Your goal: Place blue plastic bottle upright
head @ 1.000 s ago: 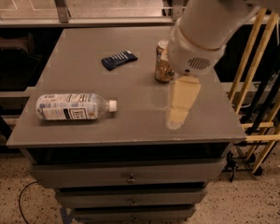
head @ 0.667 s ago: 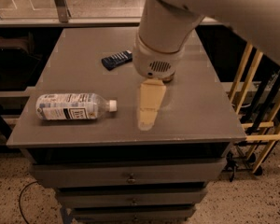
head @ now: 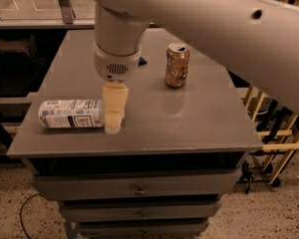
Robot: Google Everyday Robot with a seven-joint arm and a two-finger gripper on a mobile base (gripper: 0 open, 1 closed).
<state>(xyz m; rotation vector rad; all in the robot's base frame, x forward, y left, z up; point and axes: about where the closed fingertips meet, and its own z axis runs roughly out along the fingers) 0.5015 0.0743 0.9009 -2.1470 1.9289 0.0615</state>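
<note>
The blue plastic bottle (head: 70, 114) lies on its side at the front left of the grey table top (head: 194, 118), its label facing up and its cap end pointing right. My gripper (head: 113, 119) hangs down from the white wrist (head: 116, 49), right over the bottle's cap end, and hides the cap. Its tip is well above the table surface. I cannot see whether it touches the bottle.
A brownish-gold drink can (head: 177, 65) stands upright at the back right of the table. A dark flat object (head: 142, 61) peeks out behind the wrist. Drawers (head: 139, 187) sit under the top. Yellow wooden bars (head: 276, 148) stand to the right.
My arm has swung left across the table, from beside the can to the bottle's cap end. The can is now uncovered. The bottle has not moved.
</note>
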